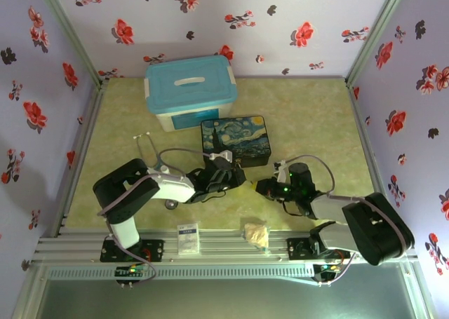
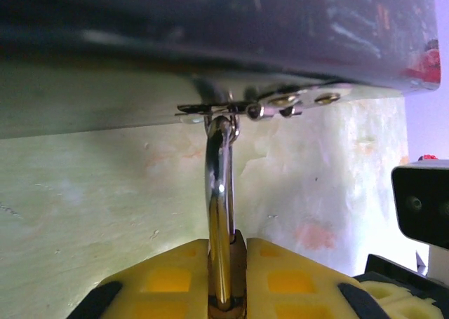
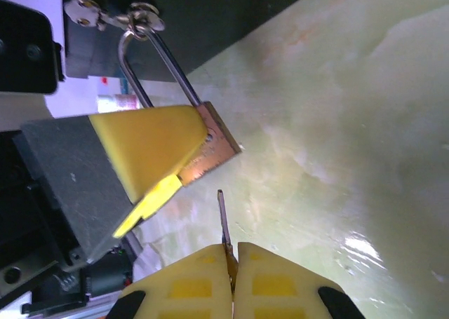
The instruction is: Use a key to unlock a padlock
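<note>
While the padlock (image 3: 219, 142) is being clamped by the left gripper (image 2: 228, 277), the key (image 3: 222, 217) is being pinched by the right gripper (image 3: 231, 263), its tip just short of the lock. Careful insertion is being called for next.

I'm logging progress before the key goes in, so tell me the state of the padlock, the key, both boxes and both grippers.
Starry-night painted tin box: lid shut.
Small brass padlock with silver shackle: hooked through the tin's hasp, key not in it.
Thin dark metal key: clamped, tip apart from the padlock.
Blue plastic storage box: lid on.
Left gripper: shut on the padlock.
Right gripper: shut on the key.
</note>
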